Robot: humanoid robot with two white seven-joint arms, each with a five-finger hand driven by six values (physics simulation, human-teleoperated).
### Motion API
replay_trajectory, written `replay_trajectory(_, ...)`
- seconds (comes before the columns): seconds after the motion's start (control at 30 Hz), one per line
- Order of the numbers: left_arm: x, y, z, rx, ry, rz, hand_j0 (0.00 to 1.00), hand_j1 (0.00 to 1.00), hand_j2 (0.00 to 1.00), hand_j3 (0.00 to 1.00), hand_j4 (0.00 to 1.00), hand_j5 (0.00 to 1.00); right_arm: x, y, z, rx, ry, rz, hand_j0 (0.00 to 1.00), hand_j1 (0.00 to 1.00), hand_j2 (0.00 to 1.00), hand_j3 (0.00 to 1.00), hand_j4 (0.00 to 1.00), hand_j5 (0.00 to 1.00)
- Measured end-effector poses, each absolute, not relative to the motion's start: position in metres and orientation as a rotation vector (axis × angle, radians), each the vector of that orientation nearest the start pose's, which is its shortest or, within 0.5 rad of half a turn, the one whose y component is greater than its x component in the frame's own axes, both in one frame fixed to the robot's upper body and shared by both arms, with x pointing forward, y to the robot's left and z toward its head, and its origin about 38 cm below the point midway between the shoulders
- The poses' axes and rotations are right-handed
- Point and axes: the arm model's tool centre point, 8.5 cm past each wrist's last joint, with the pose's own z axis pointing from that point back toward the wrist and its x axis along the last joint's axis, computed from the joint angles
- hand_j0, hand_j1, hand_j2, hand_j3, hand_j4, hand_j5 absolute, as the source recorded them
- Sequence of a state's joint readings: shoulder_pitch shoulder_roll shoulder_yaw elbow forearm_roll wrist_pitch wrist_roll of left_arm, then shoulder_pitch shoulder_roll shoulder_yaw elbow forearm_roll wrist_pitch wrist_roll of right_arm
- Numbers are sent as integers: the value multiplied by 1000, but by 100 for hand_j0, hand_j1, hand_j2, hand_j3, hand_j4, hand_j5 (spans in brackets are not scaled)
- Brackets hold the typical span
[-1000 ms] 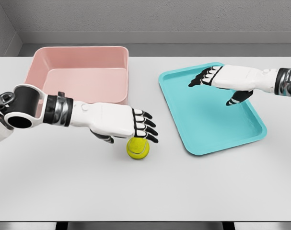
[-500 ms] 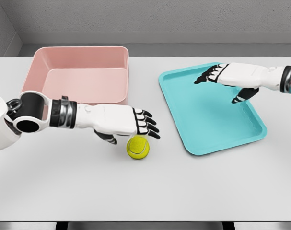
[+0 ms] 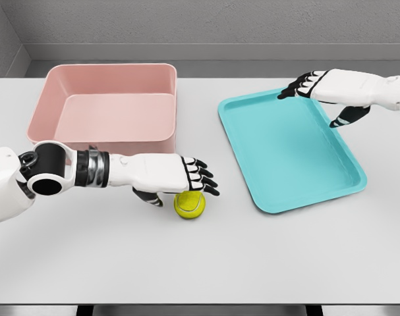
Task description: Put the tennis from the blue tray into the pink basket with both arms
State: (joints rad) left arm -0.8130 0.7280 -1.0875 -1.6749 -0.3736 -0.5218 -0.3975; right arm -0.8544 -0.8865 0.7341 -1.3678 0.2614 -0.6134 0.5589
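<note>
The tennis ball (image 3: 190, 205) lay on the white table (image 3: 200, 257), between the pink basket (image 3: 106, 108) and the blue tray (image 3: 288, 148), outside both. The left hand (image 3: 167, 174) was positioned palm-down directly over the ball, fingers extended and thumb tucked below; no grasp was evident. The right hand (image 3: 328, 89) was observed above the tray's far right corner, fingers loosely spread, holding nothing.

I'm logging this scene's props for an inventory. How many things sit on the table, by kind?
Balls: 1, the yellow tennis ball
Baskets: 1, the pink basket
Trays: 1, the blue tray
Total: 3
</note>
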Motion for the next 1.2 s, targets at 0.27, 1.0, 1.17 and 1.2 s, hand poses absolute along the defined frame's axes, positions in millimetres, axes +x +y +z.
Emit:
replay_trajectory(0.27,376,151,177,-44,1880,2853,100,100,100,100,100,100,458,-324,274,-450,-1405,2092,100,100,100,100,100,100)
replay_trajectory(1.0,375,136,165,-9,1886,2843,100,100,100,100,100,100,458,-325,274,-452,-1402,2092,100,100,100,100,100,100)
replay_trajectory(1.17,374,135,161,4,1892,2848,100,100,100,100,100,100,458,-325,274,-452,-1402,2091,100,100,100,100,100,100)
replay_trajectory(1.2,373,135,158,12,1893,2854,100,100,100,100,100,100,458,-326,274,-452,-1402,2091,100,100,100,100,100,100)
